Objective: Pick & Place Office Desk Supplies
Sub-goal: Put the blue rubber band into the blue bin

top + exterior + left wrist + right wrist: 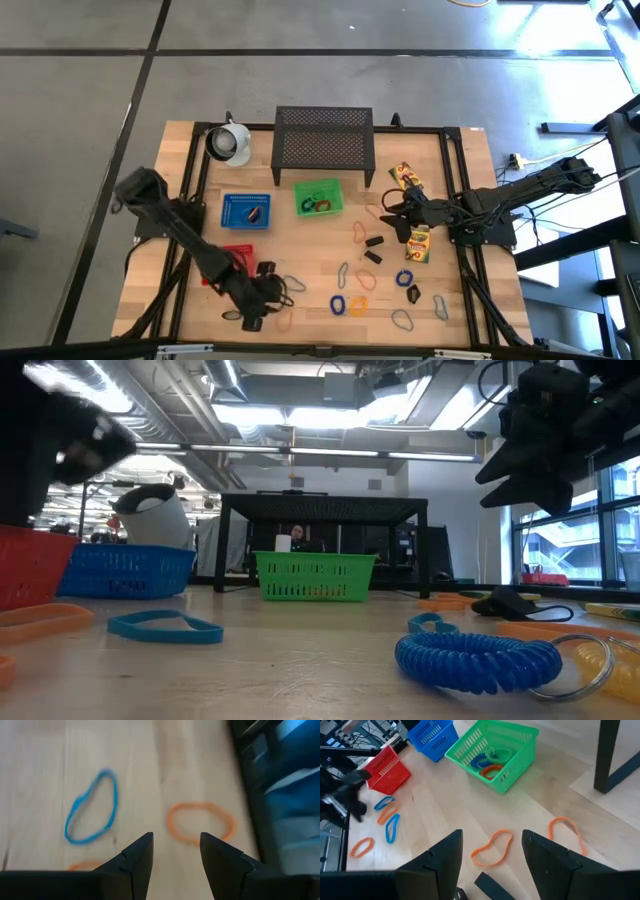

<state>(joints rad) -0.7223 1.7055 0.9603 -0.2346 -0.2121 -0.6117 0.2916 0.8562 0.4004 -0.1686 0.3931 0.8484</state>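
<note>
Office supplies are scattered over the wooden counter (320,255), mostly near the front. Going left to right: left gripper (172,851) hovers low, fingers parted and empty, lined up on a thin orange rubber-band loop (200,822) beside a blue one (92,807), probably the next grab. The green mesh basket (492,750) already has a few bands, so that's apparently the sorting spot. Right gripper (492,851) hangs open and empty over another floppy orange band (492,849).

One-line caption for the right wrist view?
Right hand open above an orange band, green basket beyond.
</note>
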